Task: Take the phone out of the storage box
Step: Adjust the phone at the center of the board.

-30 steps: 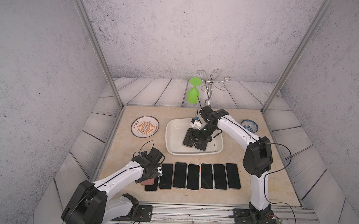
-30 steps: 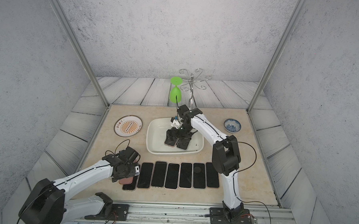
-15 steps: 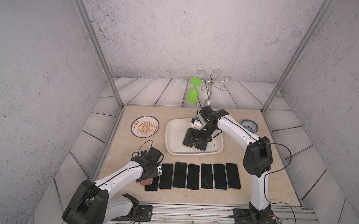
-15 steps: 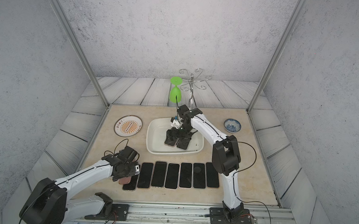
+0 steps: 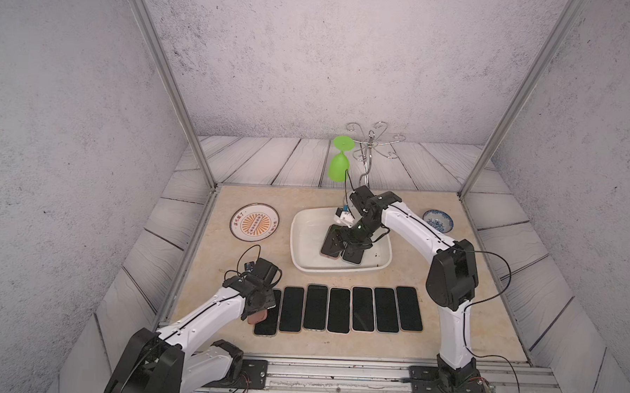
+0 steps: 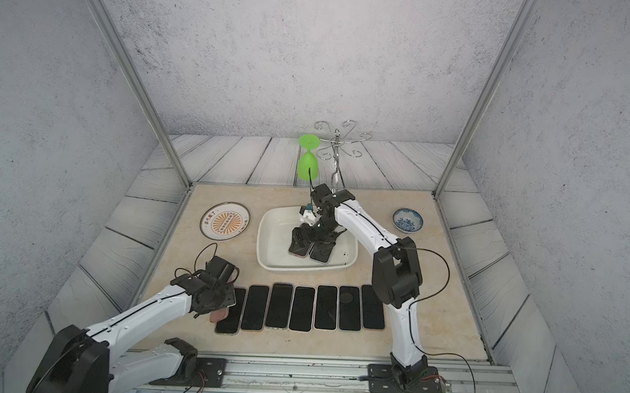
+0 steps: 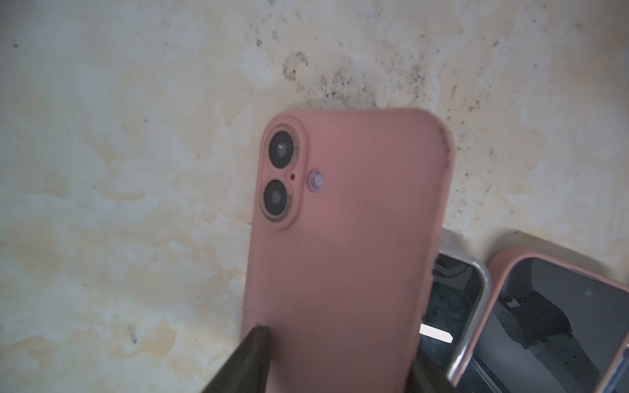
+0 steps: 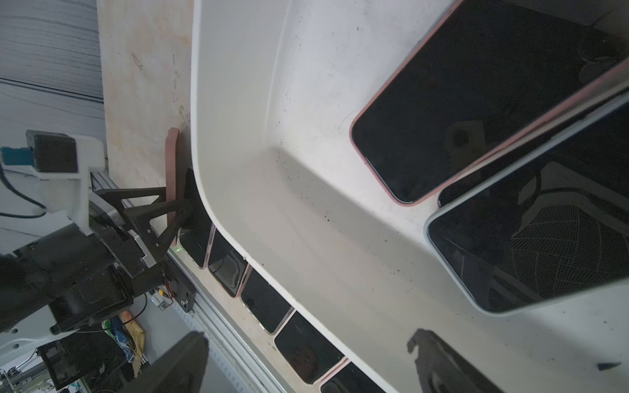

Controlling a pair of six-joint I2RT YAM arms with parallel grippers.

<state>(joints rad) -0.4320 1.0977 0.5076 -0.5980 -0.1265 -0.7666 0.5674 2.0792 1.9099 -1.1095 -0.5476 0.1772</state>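
Left gripper (image 8: 177, 200): at the near left of the table (image 5: 465, 320). Its black fingers stand on either side of a pink phone (image 7: 340, 221). I cannot tell whether they press it.
Pink phone: tilted, camera side up. It overlaps the leftmost screen of the row of phones (image 5: 339, 309), seven lying side by side along the near edge.
Storage box (image 5: 305, 255): white, mid-table, just beyond the row.
Right gripper (image 8: 308, 337): above the box. Its fingers are spread wide with nothing between them, and it hangs over the phones there.
Phones to take out: they lie near the middle of the box. A pink-edged phone (image 8: 476, 102) and a pale-edged phone (image 8: 544, 221) sit close together, screens up.
Risk, near: a loose or off-centre hold would probably let the pink phone slide. It could then scrape the leftmost screen or nudge the row out of line.
Risk, box: the phones lie flat and crowded on a smooth floor. The wide fingers may catch two at once, or push one against the wall instead of lifting it.
Hidden, near: in both top views the wrist covers the left fingertips. Whether the pink phone touches the screen beneath it is unclear.
Hidden, box: the right arm covers part of the box. A dark shape between the two phones may be a third. Which phone lies on top is hard to tell, and their far ends are cut off.
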